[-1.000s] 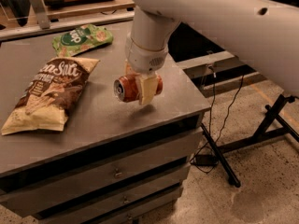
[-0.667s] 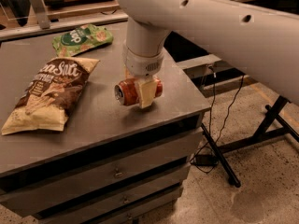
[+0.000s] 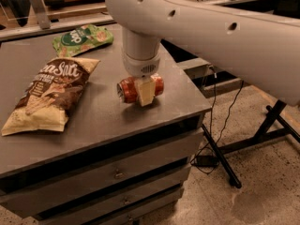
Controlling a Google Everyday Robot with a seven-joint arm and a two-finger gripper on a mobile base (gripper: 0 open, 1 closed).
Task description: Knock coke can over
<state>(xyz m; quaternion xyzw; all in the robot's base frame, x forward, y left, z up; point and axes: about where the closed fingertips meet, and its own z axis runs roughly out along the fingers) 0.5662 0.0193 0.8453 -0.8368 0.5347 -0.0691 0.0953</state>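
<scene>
Since the earlier frame, the arm (image 3: 211, 36) has swung further across the view and the coke can (image 3: 129, 90) has tipped flatter. It now lies on its side, silver top facing left, near the right middle of the table (image 3: 103, 121). Gripper (image 3: 144, 93) is directly above it, opening around the can's middle, with the near finger (image 3: 146, 92) still across the red wall. Brown chip bag (image 3: 49, 95) lies left; green bag (image 3: 82, 39) lies at the far edge.
</scene>
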